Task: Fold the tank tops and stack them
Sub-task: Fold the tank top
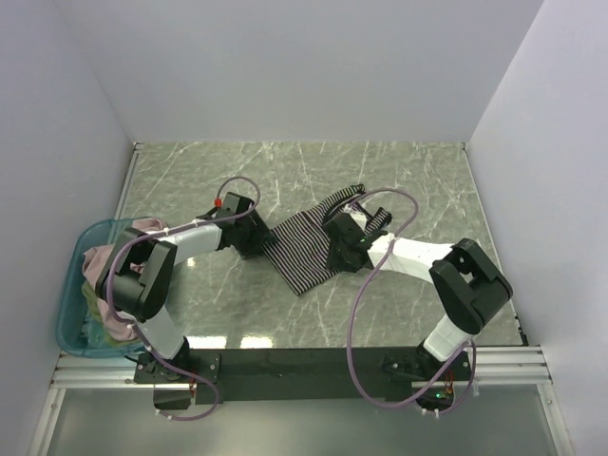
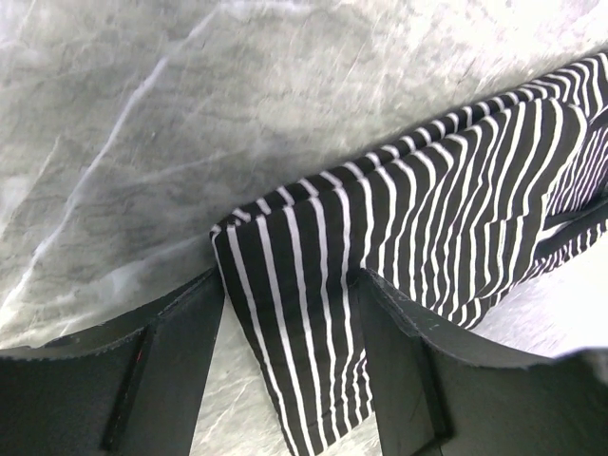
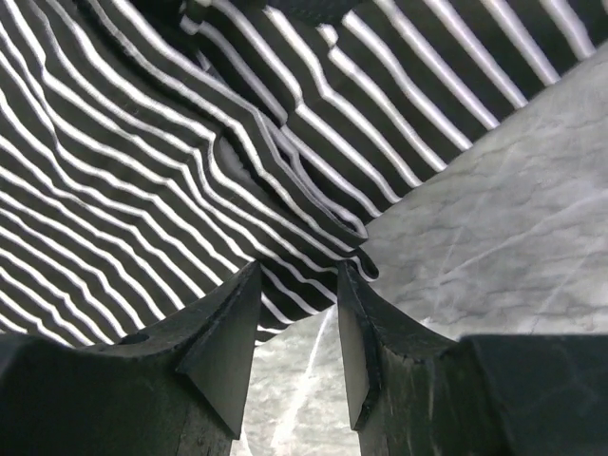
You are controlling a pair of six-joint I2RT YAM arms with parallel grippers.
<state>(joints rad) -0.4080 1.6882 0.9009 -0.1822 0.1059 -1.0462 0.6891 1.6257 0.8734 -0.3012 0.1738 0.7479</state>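
While the striped tank top [image 1: 302, 249] lies crumpled and partly doubled over near the middle of the table [image 1: 418, 180], you have a claw at each side of it. One dark-edged strap end reaches toward the far wall, and the body runs down toward the near edge in a slanted band.

Your left gripper [image 1: 258, 245] sits at the top's left edge. From the left wrist, the fingers [image 2: 180, 361] stand wide apart and a folded corner of the striped cloth [image 2: 399, 228] lies in the gap between them, flat against the marble and not pinched. The claw [image 2: 291, 277] is open around that corner.

Your right gripper [image 1: 336, 256] rests over the top's right part. From the right wrist, its jaws stand partly apart with bare tabletop showing between them. The rumpled stripes [image 3: 190, 142] and a dark hem end right at the fingertips [image 3: 228, 323]. That claw [image 3: 297, 273] is open too, with nothing clamped.

Further out, the teal tub [image 1: 71, 285] stands at the table's left edge beside your left arm, well apart from the striped top. A dusty pink tank top [image 1: 99, 258] is heaped inside it, spilling over the far rim. Purple cables loop along both arms.
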